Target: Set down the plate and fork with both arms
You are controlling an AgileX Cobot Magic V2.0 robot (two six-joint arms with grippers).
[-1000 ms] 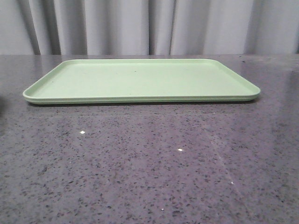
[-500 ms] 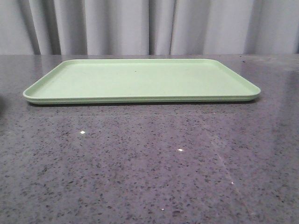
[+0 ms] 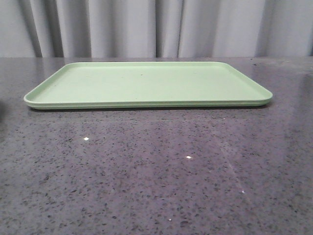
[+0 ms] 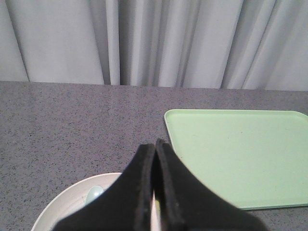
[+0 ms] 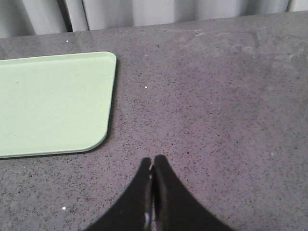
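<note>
Nothing readable anywhere from what I can see, no labels, brands, numbers or signs on anything.

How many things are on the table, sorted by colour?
Light green: 1, the tray
Pinkish-cream: 1, the plate
Pale blue: 1, a small piece in the plate, mostly hidden by the left gripper's fingers
Yellow: 1, a small piece in the plate, beside the left gripper's fingers
Total: 4

1. The plate (image 4: 67, 204) only turns up in the left wrist view: round, shallow, pale cream with a raised rim. It sits flat on the counter (image 4: 72, 125), off the light green tray's (image 4: 236, 159) near-left corner and clear of it, roughly 7 o'clock from the tray's middle. Only part of its rim and inside shows.
2. The fork isn't in view anywhere, so there's nothing to say on its pose or spot.
</note>
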